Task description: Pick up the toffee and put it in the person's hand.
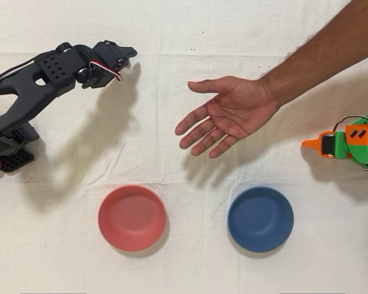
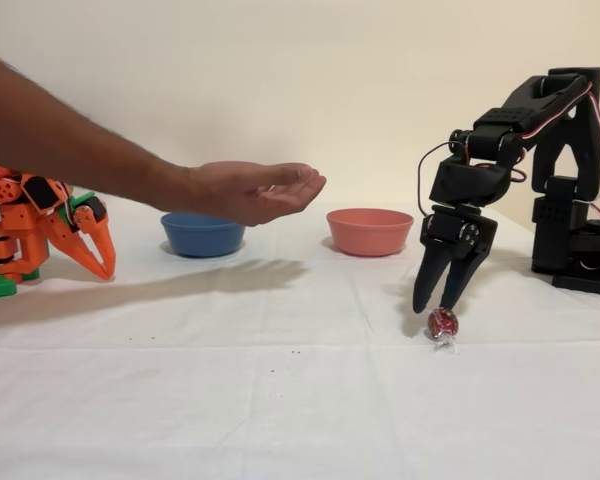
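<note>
Black arm's gripper (image 2: 433, 306) hangs slightly parted, holding nothing, tips just above the toffee (image 2: 442, 323) on the white tablecloth (image 2: 280, 400) | sweet likely light, hard, its wrapper slick; pinch the round middle, not the twisted ends | person's hand (image 1: 230, 114) waits open, well apart

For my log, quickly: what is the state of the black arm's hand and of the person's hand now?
Black arm's hand: open, holding nothing, fingers just above the toffee on the table.
Person's hand: open, palm up, nothing in it.
</note>
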You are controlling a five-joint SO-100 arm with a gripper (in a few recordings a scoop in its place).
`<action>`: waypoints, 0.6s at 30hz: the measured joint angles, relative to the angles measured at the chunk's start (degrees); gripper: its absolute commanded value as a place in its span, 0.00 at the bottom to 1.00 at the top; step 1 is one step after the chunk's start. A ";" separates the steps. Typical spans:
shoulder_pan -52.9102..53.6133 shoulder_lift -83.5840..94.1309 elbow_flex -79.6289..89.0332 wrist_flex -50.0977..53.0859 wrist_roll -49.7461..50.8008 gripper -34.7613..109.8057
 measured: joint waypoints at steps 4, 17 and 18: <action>-1.58 0.00 0.00 -1.41 1.85 0.41; -3.78 -0.79 0.00 -0.62 4.75 0.41; -3.78 -0.97 0.00 -0.62 4.83 0.41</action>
